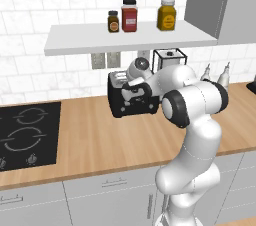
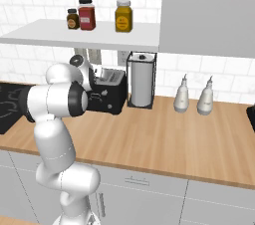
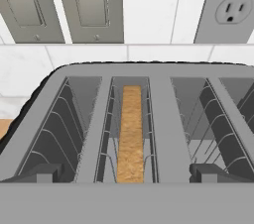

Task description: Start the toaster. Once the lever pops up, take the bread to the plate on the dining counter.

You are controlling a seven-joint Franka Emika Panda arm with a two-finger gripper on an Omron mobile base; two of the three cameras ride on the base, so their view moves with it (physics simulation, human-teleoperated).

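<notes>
Black and boxy, the toaster (image 1: 131,101) is sitting at the far edge of the wood counter (image 1: 110,140), left of the paper-towel holder (image 2: 141,79). Golden bread (image 3: 131,134) is standing in its second slot from the left. Above it, the gripper (image 3: 127,172) is hovering with fingers spread wide, gripping nothing.

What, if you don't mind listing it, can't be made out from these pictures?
- Toaster lever and front: covered by the arm's wrist in both base views.
- Bread: in the hand view just its top edge clears the slot.
- Jars' labels: too small in both base views.
</notes>
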